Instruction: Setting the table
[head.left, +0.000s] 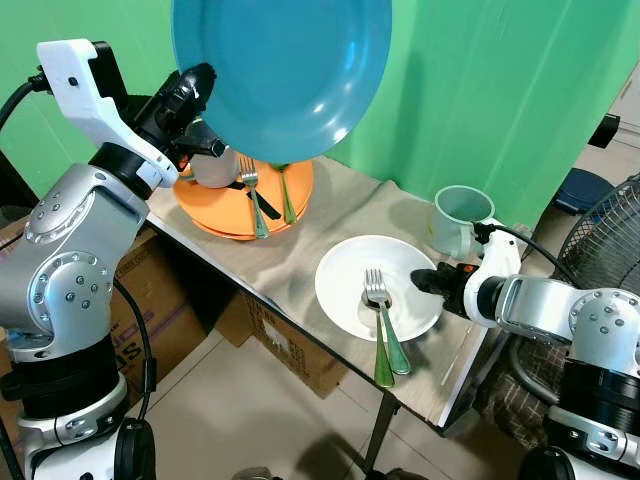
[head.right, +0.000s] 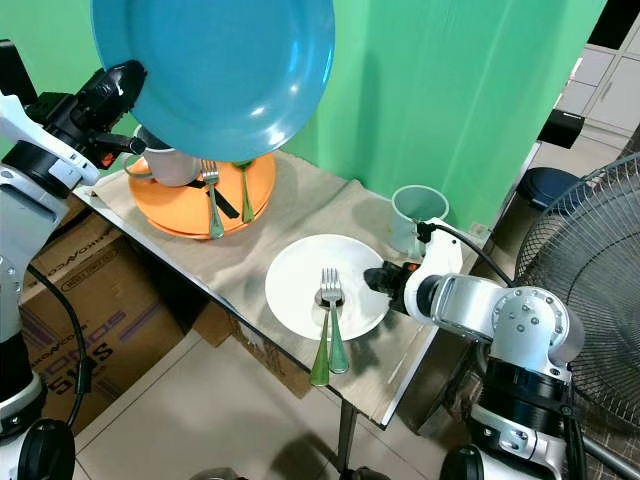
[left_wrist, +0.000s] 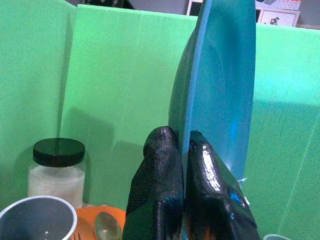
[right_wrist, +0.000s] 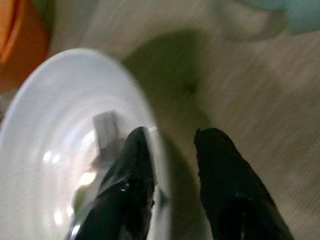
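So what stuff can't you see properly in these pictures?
- Blue plate: its top is cut off by the edge of the left eye view.
- Orange plate: its back is hidden by the blue plate and the left gripper.
- White plate: blurred in the right wrist view, with the right gripper covering part.
- Jar: contents unclear.

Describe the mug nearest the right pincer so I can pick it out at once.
Start at the white plate in the middle of the table. Just behind it, by the green backdrop, stands a pale green mug. The other mug is grey and sits on the orange plates.
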